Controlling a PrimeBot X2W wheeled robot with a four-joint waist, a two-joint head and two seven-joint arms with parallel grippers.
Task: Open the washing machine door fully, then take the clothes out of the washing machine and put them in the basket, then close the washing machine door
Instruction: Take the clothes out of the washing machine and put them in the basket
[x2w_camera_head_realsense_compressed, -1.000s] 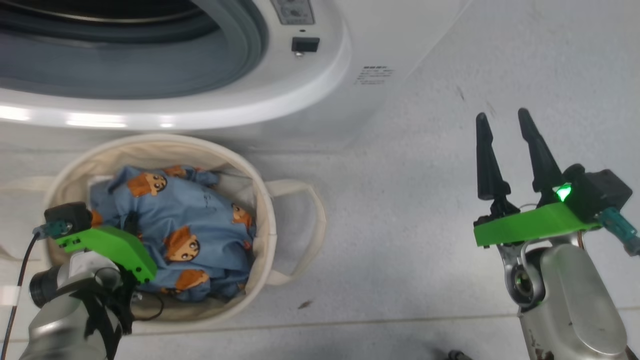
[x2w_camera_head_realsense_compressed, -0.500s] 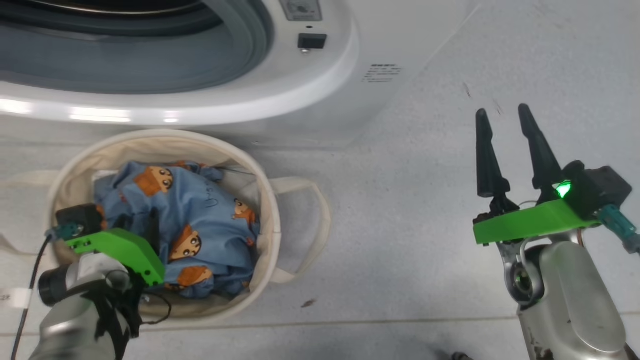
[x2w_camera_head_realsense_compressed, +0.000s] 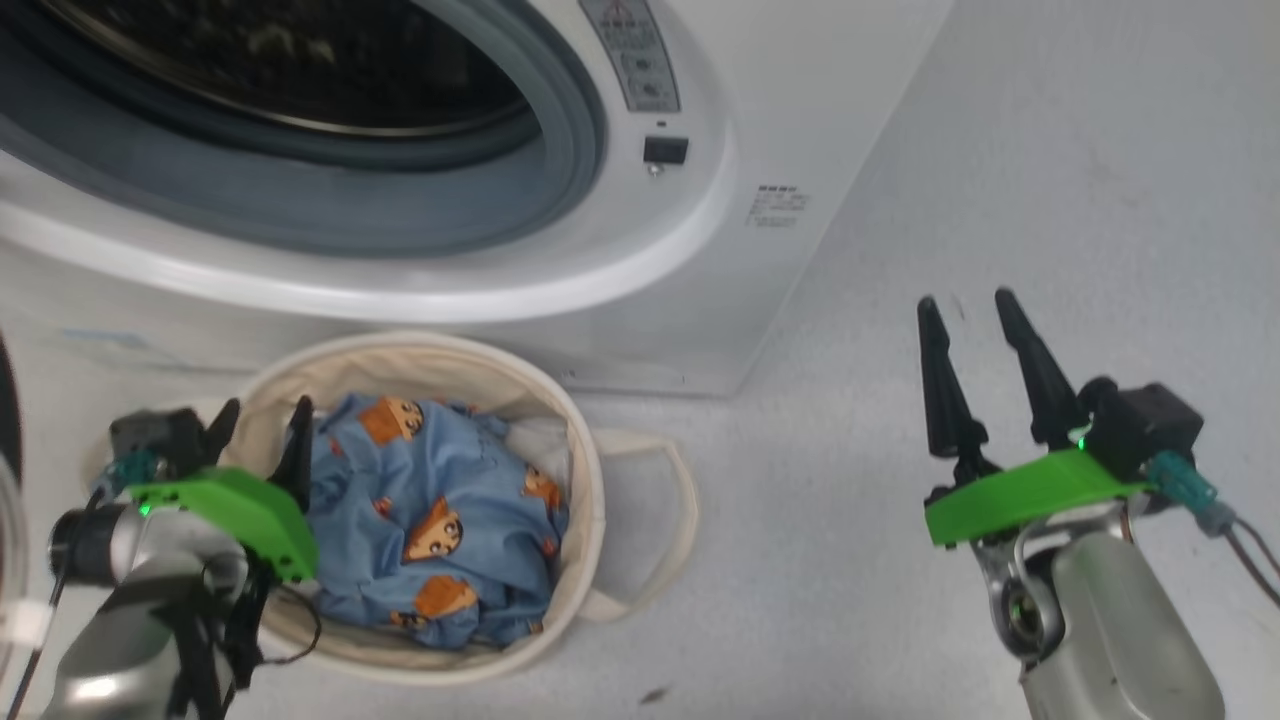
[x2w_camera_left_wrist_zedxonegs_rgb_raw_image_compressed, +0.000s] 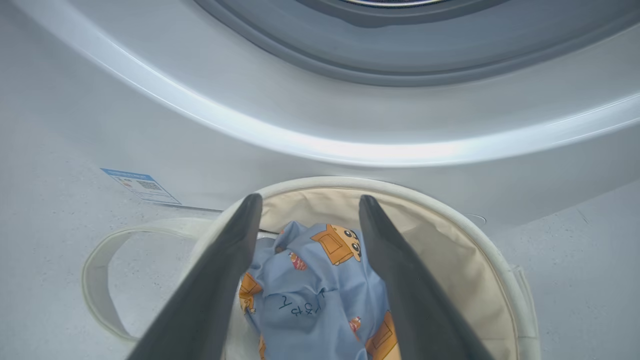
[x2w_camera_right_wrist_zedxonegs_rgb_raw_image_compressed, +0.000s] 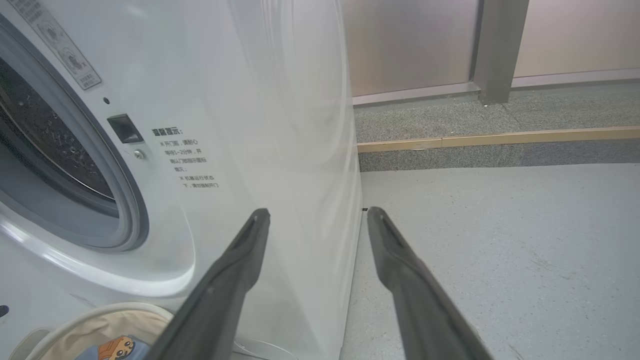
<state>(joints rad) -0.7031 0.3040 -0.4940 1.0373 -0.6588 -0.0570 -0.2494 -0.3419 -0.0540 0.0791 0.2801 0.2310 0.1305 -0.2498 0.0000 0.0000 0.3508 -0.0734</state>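
Left hand has just sprung wide open and risen over the left rim of the basket, holding nothing. So the clothes now lie loose inside the basket, which sits on the floor just in front of the washing machine; unloading looks done, closing up likely remains. Right hand hangs wide open, empty, over bare floor at right. Left wrist view confirms nothing is pinched between the fingers; head view adds the dark drum, seemingly empty.
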